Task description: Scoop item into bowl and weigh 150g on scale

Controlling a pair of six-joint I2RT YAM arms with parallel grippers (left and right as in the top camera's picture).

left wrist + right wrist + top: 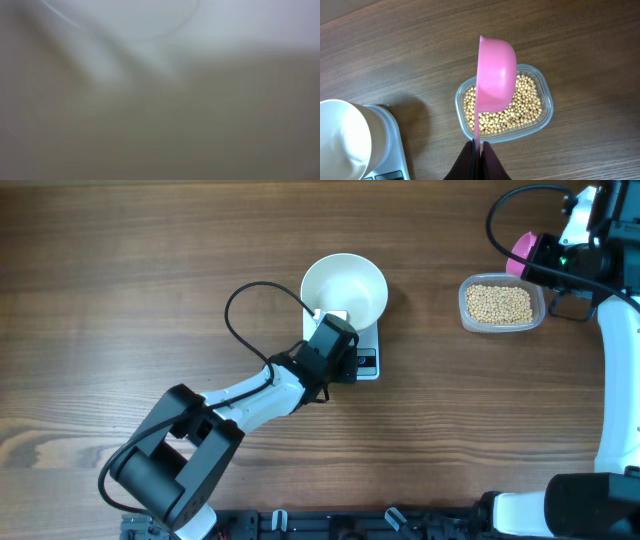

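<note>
White bowl [345,280] covers much of the scale [371,345].

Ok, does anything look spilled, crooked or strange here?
Nothing stands out. The beans all lie inside the clear tub, the white bowl sits upright on the scale, and the right gripper holds the pink scoop above the tub. Only the left wrist view is blurred.
</note>
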